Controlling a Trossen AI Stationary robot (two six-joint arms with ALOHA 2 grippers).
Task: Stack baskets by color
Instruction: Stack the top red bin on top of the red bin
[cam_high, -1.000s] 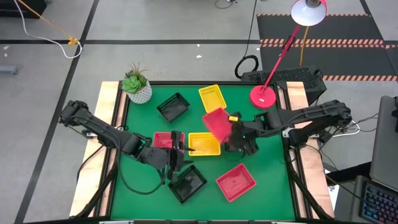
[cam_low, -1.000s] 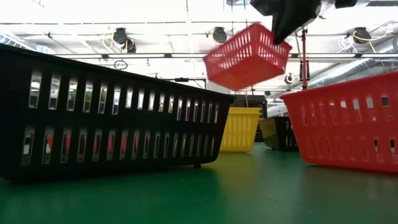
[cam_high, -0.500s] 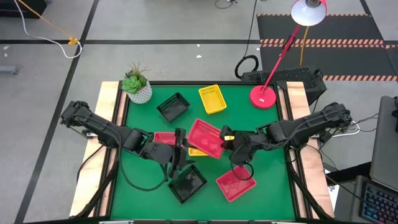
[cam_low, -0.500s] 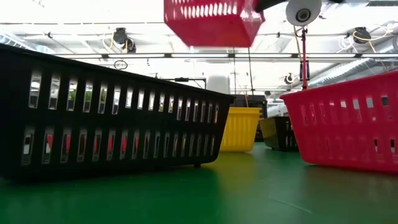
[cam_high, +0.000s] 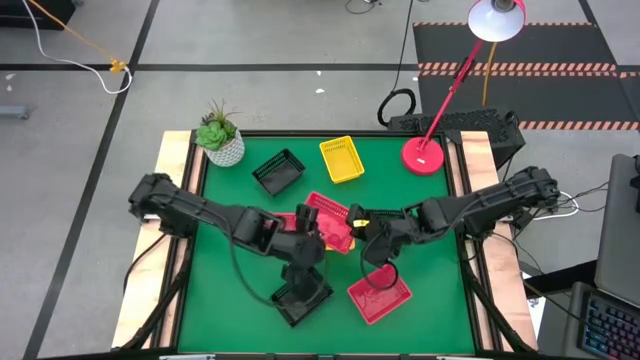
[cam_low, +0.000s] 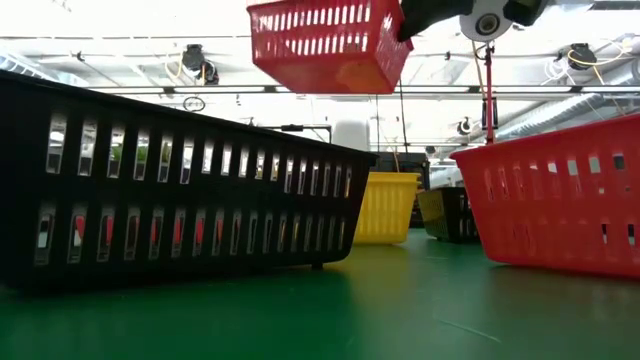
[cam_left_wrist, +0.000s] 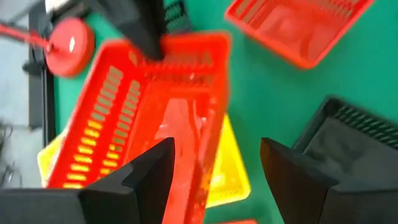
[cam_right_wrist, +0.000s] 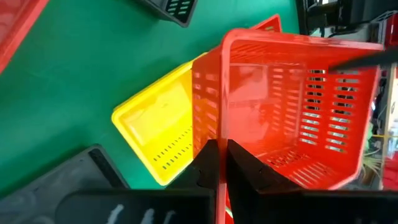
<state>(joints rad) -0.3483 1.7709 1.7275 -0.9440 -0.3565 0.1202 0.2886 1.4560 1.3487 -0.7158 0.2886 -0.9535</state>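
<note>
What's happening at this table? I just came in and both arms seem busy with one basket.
The right gripper is shut on the rim of a red basket, holding it in the air above a yellow basket at mid-table. The left gripper stands open right at the same red basket, not gripping it. Another red basket and a black basket lie at the near edge; a second yellow basket and a second black basket sit farther back.

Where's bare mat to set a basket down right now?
Bare mat to the right of the near red basket, and the near-left corner. The centre is crowded: both grippers, the held red basket and the yellow one beneath.
</note>
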